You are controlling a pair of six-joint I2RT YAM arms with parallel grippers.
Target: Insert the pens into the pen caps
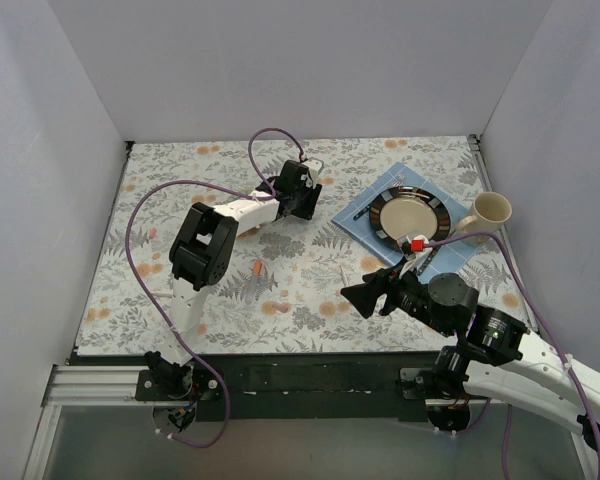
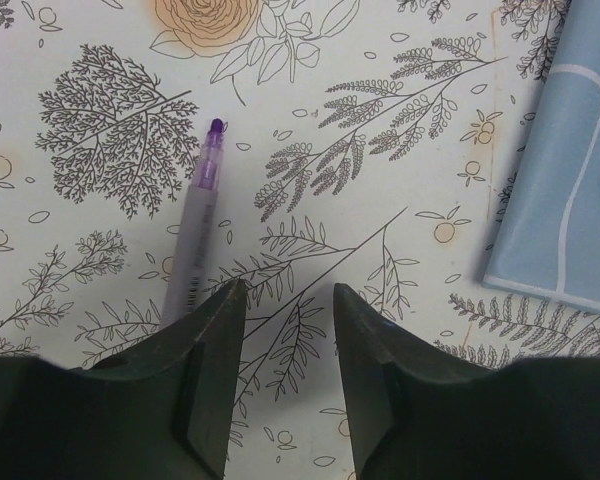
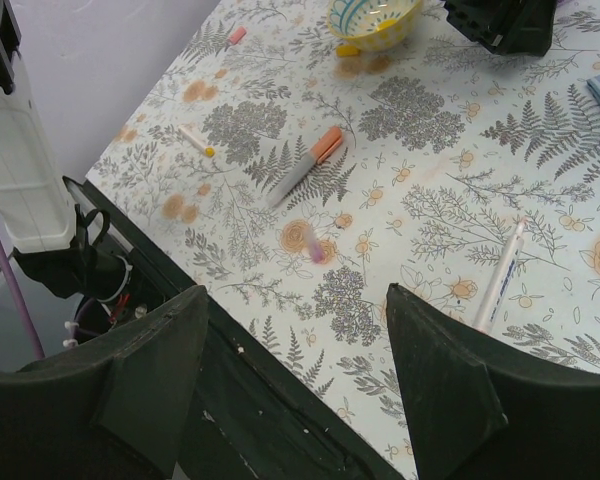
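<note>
Left gripper (image 2: 288,292) has its jaws apart, nothing between them. The slim purple-grey translucent pen (image 2: 194,235) lies on the table just outside one finger. Squeeze there and I reckon it grabs air or flicks the pen away. Right gripper (image 3: 295,296) hangs wide open, empty.

Plate (image 1: 442,212) on cloth (image 1: 354,214), mug (image 1: 490,210) beside.

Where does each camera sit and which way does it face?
Top external: above and behind, facing down on the table; left arm, right arm show.
Left wrist: slanting down at the purple pen; left gripper shows.
Right wrist: slanting leftward across the table; right gripper shows.
Shared: blue cloth, top and left wrist.
</note>
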